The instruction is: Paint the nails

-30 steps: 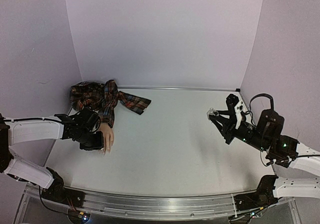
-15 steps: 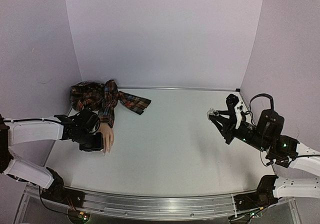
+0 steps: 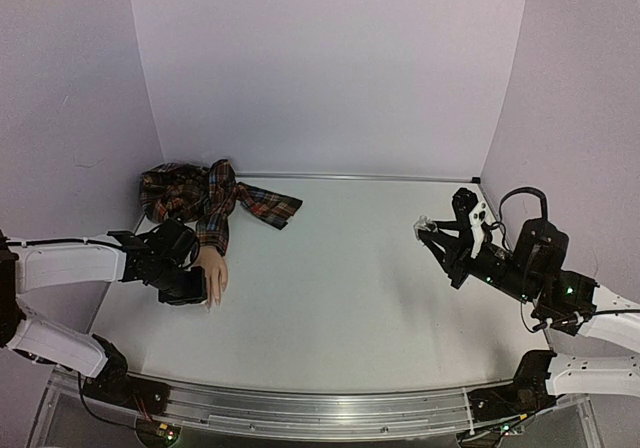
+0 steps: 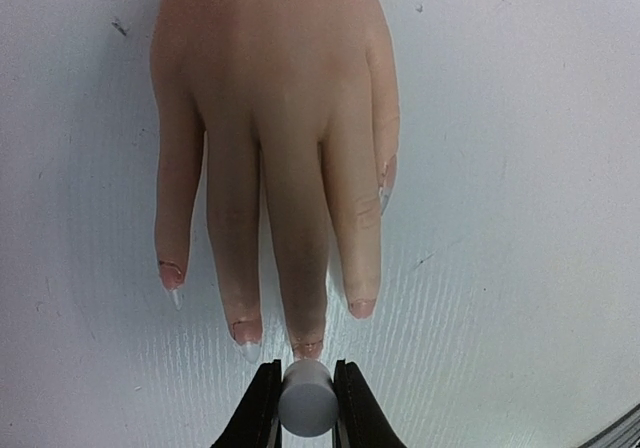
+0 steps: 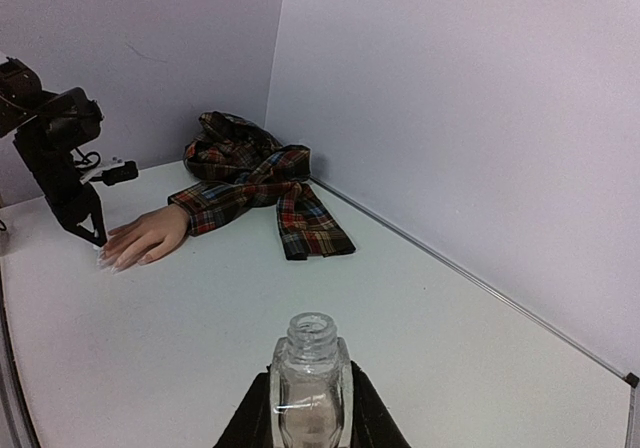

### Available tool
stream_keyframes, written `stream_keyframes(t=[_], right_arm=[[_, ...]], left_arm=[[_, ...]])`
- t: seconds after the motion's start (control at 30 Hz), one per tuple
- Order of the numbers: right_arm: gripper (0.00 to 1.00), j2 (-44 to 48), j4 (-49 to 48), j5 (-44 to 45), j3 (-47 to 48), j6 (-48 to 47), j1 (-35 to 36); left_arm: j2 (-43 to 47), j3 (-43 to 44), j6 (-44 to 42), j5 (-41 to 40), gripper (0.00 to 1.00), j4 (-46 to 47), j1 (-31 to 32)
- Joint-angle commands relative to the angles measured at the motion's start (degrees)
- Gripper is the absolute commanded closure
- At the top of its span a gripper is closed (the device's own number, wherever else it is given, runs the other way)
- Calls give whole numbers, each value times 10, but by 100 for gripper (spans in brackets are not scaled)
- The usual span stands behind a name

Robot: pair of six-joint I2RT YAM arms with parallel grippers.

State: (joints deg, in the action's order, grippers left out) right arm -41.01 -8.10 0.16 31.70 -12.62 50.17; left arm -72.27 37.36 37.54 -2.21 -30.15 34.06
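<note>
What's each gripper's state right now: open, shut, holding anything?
Left gripper: shut on a white cap, just off the mannequin's fingertips.
Right gripper: shut on an uncapped clear bottle.

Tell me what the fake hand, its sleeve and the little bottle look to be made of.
The mannequin hand looks like matte silicone or rubber: even flesh tone, faint creases. Its sleeve is woven plaid cloth, rumpled in folds. The bottle seems clear glass, possibly plastic: see-through with bright glints.
</note>
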Motion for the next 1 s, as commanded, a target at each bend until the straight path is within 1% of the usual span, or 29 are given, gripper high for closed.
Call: stream_keyframes(t=[0.0,0.1,0.4,0.7,0.97], right_arm=[[100,3,-31,-4,-2,1,-2],[100,2,-32,-4,-1,1,-2],[100,6,-32,-4,-3,2,-2],[100,2,-33,-6,-4,3,-2],[100,1,-33,-7,-3,2,-2]], left_arm=[[18,-1,4,5,100,-2,1],[23,-3,3,14,100,-1,4],[102,-15,25,-36,100,-9,15],[48,13,5,-55,100,-3,15],[45,15,2,-57,100,5,15]])
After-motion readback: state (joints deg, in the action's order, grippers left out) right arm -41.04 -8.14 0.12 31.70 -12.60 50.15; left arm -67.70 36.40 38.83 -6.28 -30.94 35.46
